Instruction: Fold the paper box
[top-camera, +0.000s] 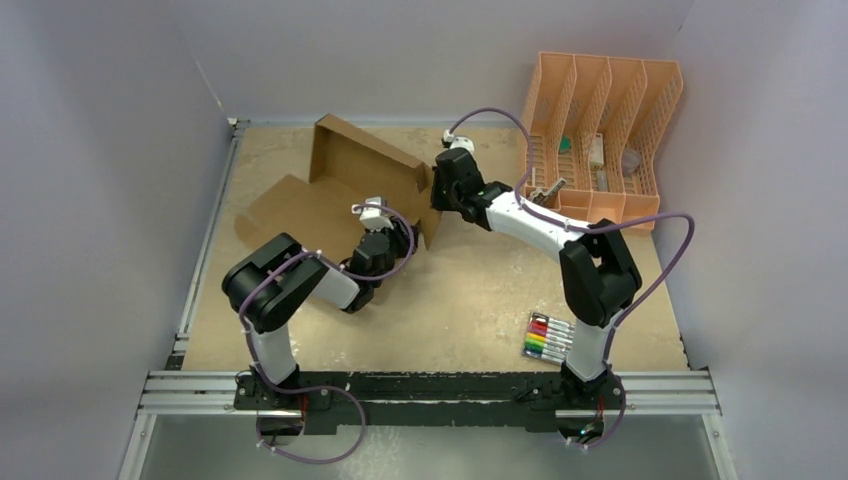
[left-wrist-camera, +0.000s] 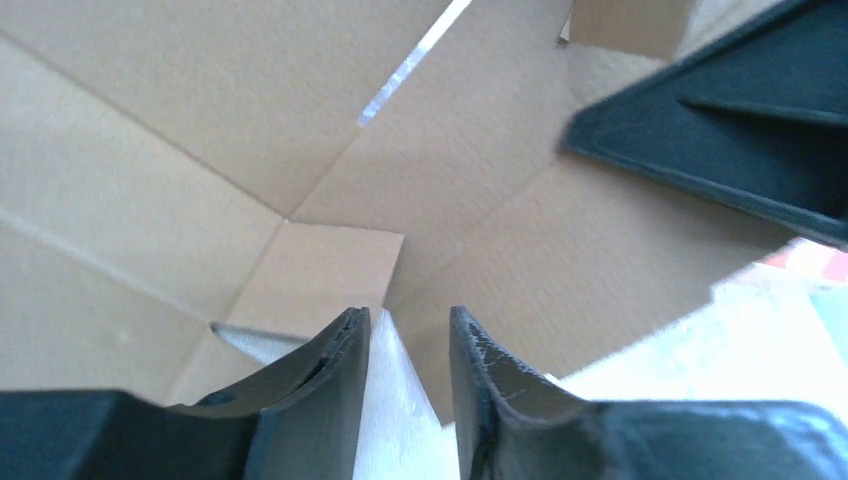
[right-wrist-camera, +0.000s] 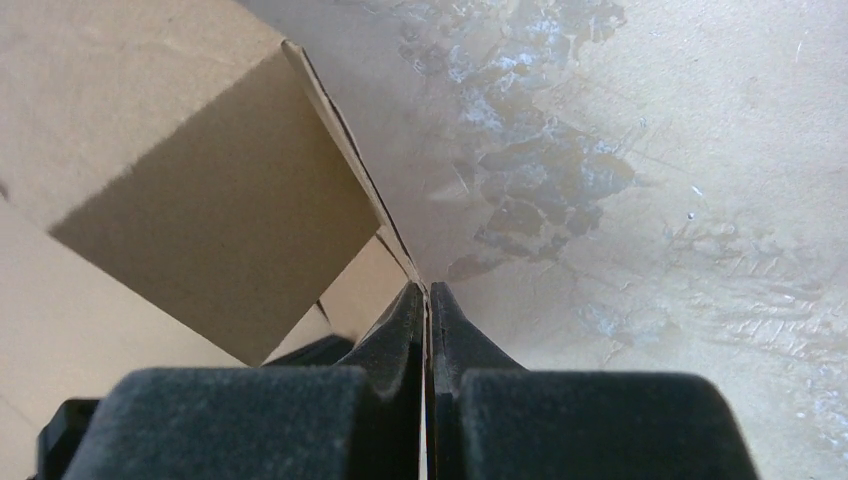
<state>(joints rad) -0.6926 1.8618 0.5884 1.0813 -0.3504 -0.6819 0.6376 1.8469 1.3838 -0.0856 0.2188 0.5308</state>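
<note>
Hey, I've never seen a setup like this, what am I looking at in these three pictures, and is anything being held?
Two robot arms sit at a table's near edge. The wide picture comes from a camera overhead; the two close-ups come from cameras on each wrist. On the table lie a half-folded paper box, a peach organizer and a pack of markers. The right gripper is pinched shut on the paper box's wall edge. The left gripper sits inside the box, jaws slightly apart, with nothing between them.
</note>
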